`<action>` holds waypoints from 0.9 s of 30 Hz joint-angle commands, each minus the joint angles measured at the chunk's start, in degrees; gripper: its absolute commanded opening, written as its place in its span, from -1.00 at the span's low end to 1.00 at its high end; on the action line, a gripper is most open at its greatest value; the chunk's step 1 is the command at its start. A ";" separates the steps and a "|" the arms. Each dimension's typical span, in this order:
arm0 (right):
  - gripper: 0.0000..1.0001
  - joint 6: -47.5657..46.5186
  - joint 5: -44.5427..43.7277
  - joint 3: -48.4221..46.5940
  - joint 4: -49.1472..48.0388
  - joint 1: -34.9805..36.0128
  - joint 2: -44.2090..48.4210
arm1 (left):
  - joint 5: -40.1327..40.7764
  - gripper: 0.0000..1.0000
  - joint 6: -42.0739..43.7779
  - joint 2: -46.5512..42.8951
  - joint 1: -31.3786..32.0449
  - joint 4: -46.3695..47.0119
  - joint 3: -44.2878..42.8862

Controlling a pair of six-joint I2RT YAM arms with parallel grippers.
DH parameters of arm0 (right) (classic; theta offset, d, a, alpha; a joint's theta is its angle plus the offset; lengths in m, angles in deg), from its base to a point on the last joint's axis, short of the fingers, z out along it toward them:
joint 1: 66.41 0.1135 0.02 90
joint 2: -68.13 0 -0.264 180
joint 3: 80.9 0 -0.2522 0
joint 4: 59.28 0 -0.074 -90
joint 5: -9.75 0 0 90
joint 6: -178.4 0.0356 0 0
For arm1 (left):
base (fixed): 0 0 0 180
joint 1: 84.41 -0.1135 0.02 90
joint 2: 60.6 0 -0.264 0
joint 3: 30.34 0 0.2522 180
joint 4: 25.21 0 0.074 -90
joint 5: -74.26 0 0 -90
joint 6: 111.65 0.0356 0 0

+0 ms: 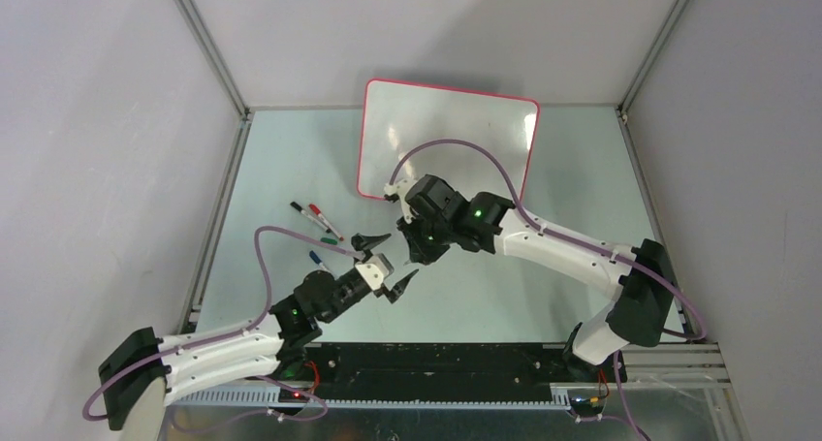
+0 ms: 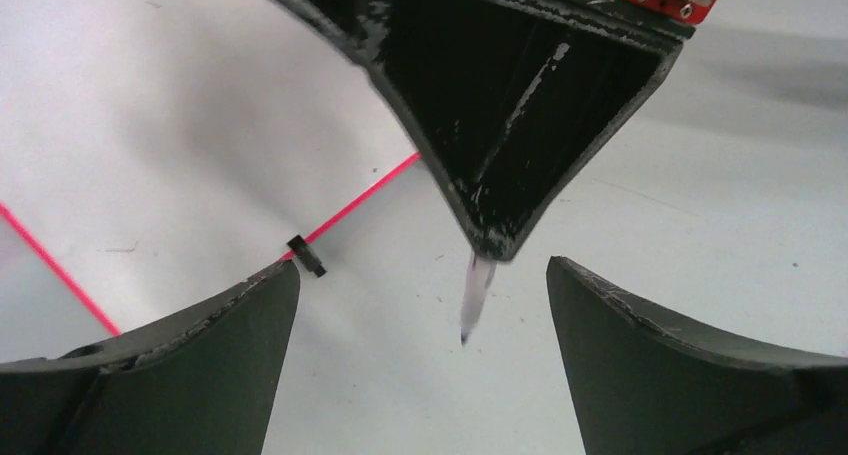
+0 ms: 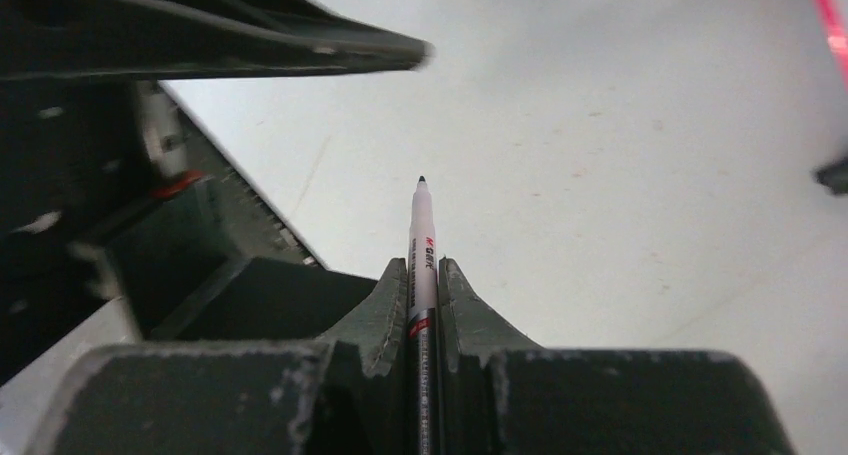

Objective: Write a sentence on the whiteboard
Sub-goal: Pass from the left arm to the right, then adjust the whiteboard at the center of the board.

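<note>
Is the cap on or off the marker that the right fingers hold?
Off: the marker shows its bare dark tip beyond the right fingers, which are shut on its barrel.

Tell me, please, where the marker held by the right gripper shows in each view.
Right wrist: the marker stands upright at centre, clamped in the right gripper.
Left wrist: its tip pokes out just below centre.
Top external: hidden by that gripper, mid-table.
Shared landmark: the whiteboard's red rim.
</note>
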 commanded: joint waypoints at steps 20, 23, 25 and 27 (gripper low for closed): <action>-1.00 12.69 -31.42 25.76 -24.11 -14.08 35.42 | 32.91 0.99 -34.51 -2.12 -10.72 -19.30 -8.25; -1.00 15.15 -27.27 32.56 -29.38 -19.22 41.22 | 33.21 0.99 -34.69 -3.14 -10.78 -21.45 -8.75; -1.00 15.94 -25.00 34.86 -31.00 -21.45 44.80 | 32.58 0.99 -34.70 -3.98 -10.79 -21.16 -8.18; -1.00 16.16 -24.39 35.50 -31.08 -22.86 45.68 | 31.93 0.99 -34.27 -4.65 -10.76 -20.06 -7.21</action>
